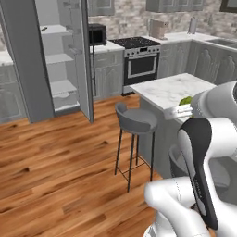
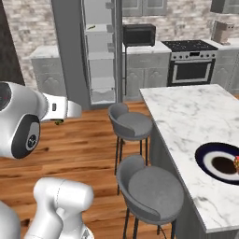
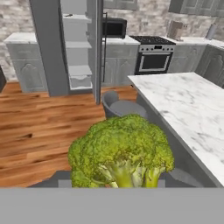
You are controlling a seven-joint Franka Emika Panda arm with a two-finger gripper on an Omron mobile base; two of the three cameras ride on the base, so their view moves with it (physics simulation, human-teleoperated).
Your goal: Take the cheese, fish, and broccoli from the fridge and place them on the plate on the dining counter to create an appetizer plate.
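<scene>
The broccoli [image 3: 121, 153] sits clamped in the end effector [image 3: 120, 183], filling the lower middle of the hand view with its stalk pointing down toward the camera; in the left base view a sliver of the green clump shows just beyond the arm's white wrist, over the near edge of the dining counter [image 1: 171, 90]. Taking that marble surface as landmark: its long front edge runs beside two grey stools [image 2: 132, 123], which stand tucked close against it. The plate [image 2: 219, 162] lies on the surface near its right-hand end, well in from the front edge, with a small orange-red piece, likely the cheese [image 2: 236, 163], on its far side. Beyond the stools, a broad stretch of bare wooden floor [image 1: 55, 152] separates the surface from the fridge [image 1: 55, 60], whose door [image 1: 85, 60] stands open edge-on, shelves exposed. The stove [image 1: 140, 60] stands behind the surface's far end.
</scene>
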